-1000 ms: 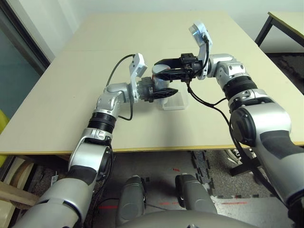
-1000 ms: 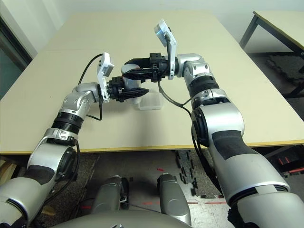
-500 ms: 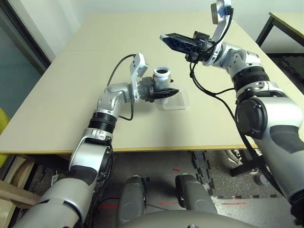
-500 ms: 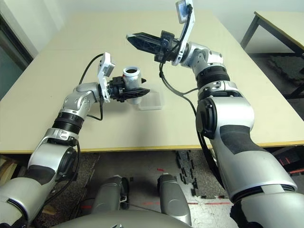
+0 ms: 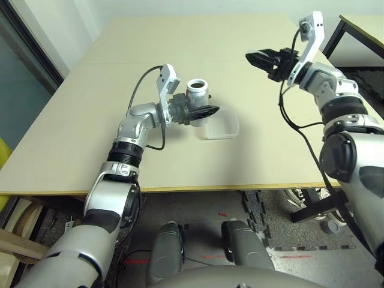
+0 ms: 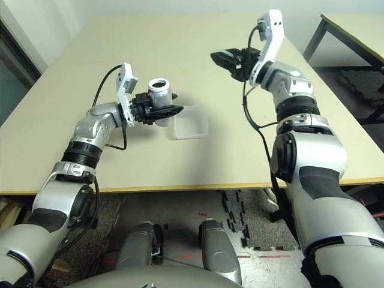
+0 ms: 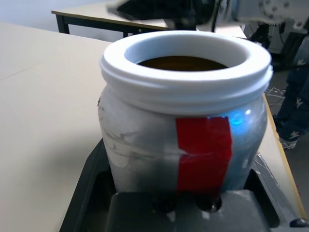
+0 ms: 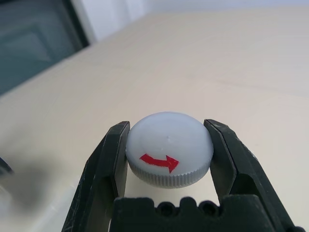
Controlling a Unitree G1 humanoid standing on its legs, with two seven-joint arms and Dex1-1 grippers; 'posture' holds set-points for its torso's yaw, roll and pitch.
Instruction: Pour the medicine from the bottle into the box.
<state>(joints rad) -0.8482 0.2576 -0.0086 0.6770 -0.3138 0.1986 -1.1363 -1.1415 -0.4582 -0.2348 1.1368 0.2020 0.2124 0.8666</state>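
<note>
My left hand point(image 5: 201, 111) level, gripping the upright open bottle point(image 5: 196, 95) beside the box point(image 5: 221, 126), my right hand point(image 8: 168, 159) raised rightward over the counter point(image 5: 90, 120), pinching the red-arrowed white cap point(image 8: 169, 148) seen at the wrist

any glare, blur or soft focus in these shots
Left wrist view: a bluish glare spot on the bottle beside its red stripe; the background is soft. Right wrist view: the white cap is sharp, the table behind it blurred. Head views: straight table edges bow.
</note>
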